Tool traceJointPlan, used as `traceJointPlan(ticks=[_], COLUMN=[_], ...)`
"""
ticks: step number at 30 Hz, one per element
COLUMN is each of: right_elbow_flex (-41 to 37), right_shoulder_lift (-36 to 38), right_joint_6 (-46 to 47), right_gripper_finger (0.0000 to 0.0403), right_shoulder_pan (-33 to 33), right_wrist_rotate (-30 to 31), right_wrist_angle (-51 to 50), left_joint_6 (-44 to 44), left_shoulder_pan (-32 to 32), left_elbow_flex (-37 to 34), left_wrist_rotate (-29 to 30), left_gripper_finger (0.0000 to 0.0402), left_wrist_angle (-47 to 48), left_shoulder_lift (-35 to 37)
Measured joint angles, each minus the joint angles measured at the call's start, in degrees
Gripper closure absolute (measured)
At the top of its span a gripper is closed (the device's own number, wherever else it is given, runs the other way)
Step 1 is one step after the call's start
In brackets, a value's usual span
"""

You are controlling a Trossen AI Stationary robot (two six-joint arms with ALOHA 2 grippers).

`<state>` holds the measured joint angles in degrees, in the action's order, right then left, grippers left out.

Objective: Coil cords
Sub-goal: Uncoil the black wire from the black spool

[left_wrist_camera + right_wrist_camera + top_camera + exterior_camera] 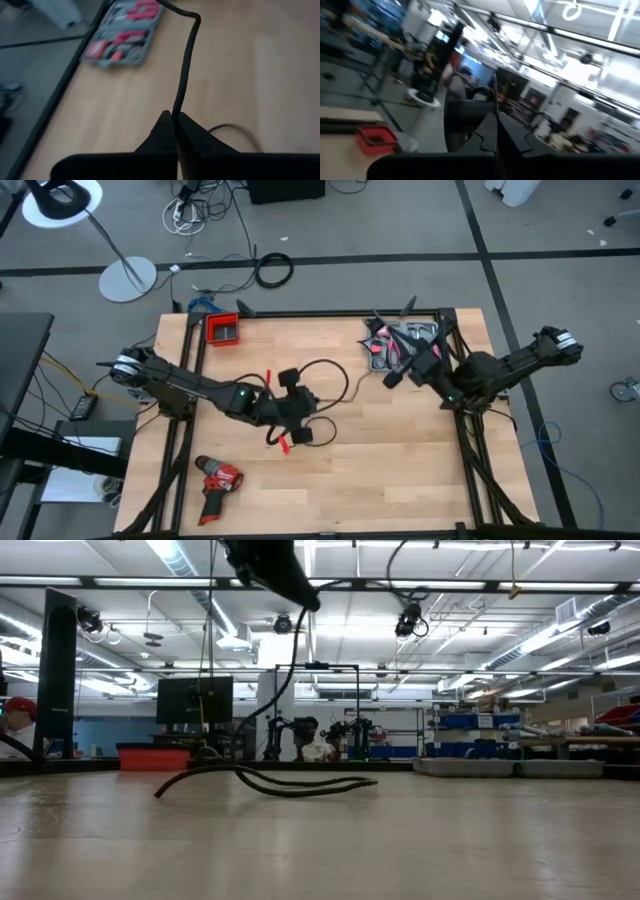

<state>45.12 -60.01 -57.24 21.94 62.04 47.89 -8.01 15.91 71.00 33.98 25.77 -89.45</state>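
Note:
The thin black cord [338, 380] lies in loose loops on the wooden table's middle. In the low view its slack part [290, 783] rests on the tabletop, and one strand climbs to a dark gripper [272, 564] at the picture's top. My left gripper [312, 406] is over the loops and is shut on the cord [186, 65]. My right gripper [388, 380] is raised near the tool kit. It is shut [496, 107] and points up into the room. My left gripper pinches one strand of the cord [177, 111] between its two fingertips, slanting down from the table's left side. The strand runs straight on ahead of the fingers, then bends toward the tool kit. Whether my right gripper touches the cord I cannot tell.
A grey tool kit [395, 345] with red tools lies at the table's far right and shows in the left wrist view [125, 30]. A red drill [215, 480] lies near the front left. A small red bin [225, 330] stands at the far left corner.

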Motion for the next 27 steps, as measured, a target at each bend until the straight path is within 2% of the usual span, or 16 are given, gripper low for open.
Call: traceJointPlan(ticks=[4, 8, 17, 21, 27], right_elbow_flex=[0.0, 0.0, 0.0, 0.0, 0.0], right_shoulder_lift=[0.0, 0.0, 0.0, 0.0, 0.0], right_joint_6=[1.6, 4.4, 19.4, 23.9, 25.7], right_gripper_finger=[0.0403, 0.0403, 0.0403, 0.0403, 0.0403], right_shoulder_pan=[4.5, 9.2, 17.0, 19.0, 20.8], right_wrist_rotate=[-1.8, -0.5, 9.9, 10.9, 11.9], right_wrist_angle=[-0.1, -3.7, -21.0, -22.7, -22.8], left_joint_6=[-0.2, -0.2, 0.1, 0.2, -0.1], left_shoulder_pan=[-2.3, -4.4, -5.3, -5.3, -5.3], left_elbow_flex=[0.0, 0.0, 0.0, 0.0, 0.0], left_wrist_rotate=[4.3, 9.9, 14.8, 16.0, 17.9], left_gripper_finger=[0.0401, 0.0401, 0.0401, 0.0401, 0.0401], left_wrist_angle=[5.8, 10.8, 15.9, 16.8, 19.5], left_shoulder_lift=[0.0, 0.2, 2.9, 5.0, 7.9])
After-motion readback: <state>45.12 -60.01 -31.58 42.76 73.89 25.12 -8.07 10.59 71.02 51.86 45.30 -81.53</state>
